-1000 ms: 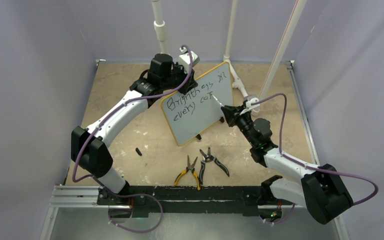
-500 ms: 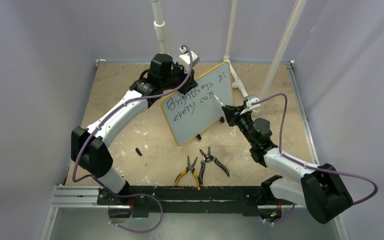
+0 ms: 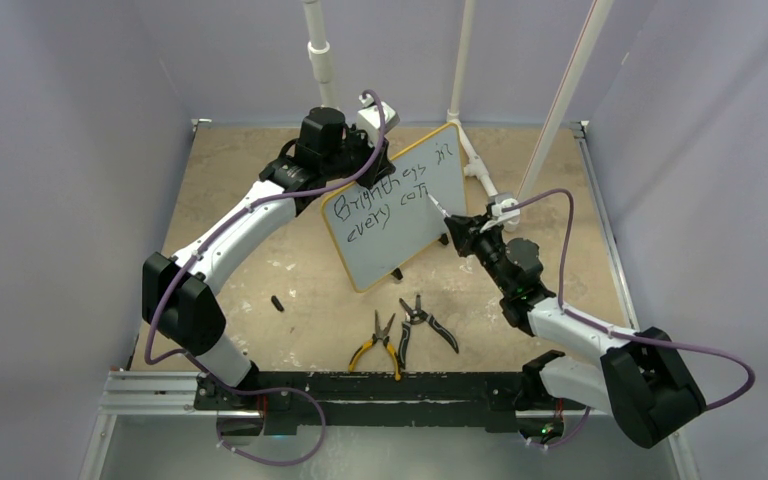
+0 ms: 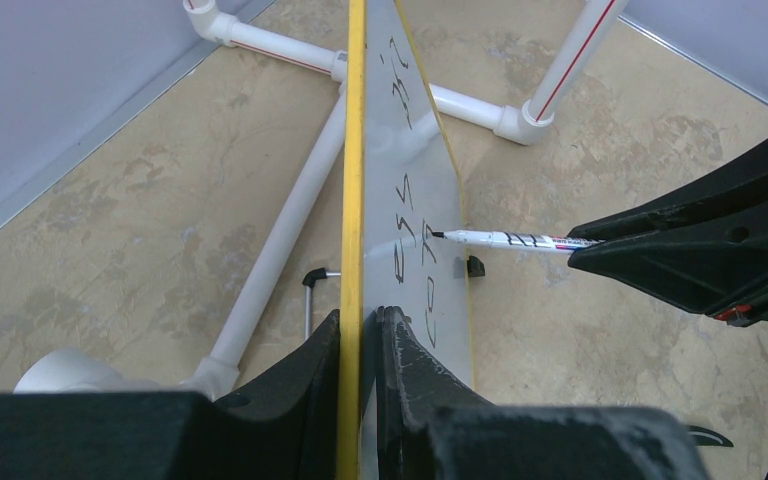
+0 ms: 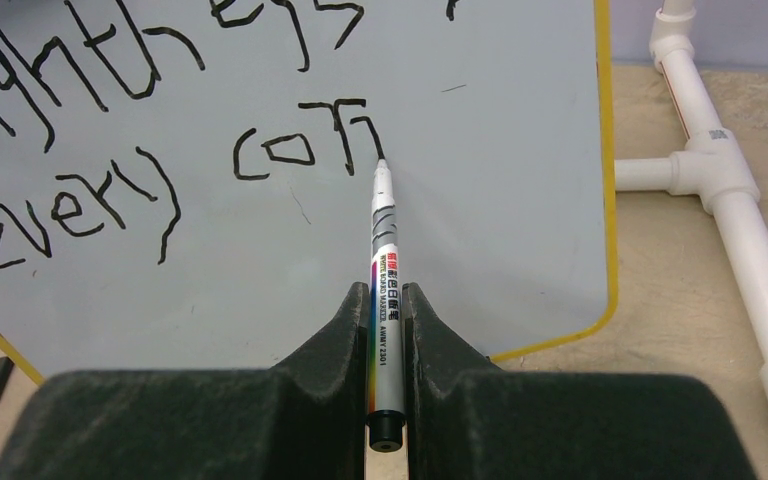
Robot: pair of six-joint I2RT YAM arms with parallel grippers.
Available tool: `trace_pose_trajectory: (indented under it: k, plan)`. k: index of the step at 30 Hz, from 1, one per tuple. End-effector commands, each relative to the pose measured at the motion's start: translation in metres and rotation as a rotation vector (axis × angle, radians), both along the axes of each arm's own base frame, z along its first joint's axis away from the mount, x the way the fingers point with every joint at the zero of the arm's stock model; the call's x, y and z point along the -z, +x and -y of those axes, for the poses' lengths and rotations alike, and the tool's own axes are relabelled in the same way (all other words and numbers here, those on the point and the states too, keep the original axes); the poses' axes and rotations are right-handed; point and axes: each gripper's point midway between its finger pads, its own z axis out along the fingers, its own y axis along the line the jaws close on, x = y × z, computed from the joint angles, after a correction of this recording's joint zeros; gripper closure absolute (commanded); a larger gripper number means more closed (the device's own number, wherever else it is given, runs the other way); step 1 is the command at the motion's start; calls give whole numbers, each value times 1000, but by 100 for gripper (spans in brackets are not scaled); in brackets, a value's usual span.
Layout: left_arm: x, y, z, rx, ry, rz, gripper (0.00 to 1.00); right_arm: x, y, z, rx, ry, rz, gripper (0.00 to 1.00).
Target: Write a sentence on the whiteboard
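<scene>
Right gripper [image 5: 387, 300] clamped on a marker [image 5: 383, 240], tip at the whiteboard [image 5: 500, 200].
Left gripper [image 4: 360, 330] is closed on the board's yellow rim at its upper edge; the board stands tilted near the middle of the table [image 3: 260, 260], towards the far edge. The sentence [image 3: 388, 198] reads "Brightness in" over "every cor", and the marker tip meets the surface just below that last stroke. Yellow-handled pliers [image 3: 382, 336] and black-handled cutters [image 3: 420, 318] lie near the table's near edge.

Pale lavender walls [image 3: 50, 150] left, right, far. Mottled tan tabletop [image 3: 250, 200]. White PVC pipe frame [image 3: 317, 50] far side. Aluminium rail [image 3: 145, 392] near edge.
</scene>
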Motion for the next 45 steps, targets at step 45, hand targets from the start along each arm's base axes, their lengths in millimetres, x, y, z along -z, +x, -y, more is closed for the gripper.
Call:
trace_pose_trajectory:
  k: [45]
  plan:
    - [-4, -1, -10, -17, 13, 62, 100, -36, 5, -6, -18, 50, 199, 100]
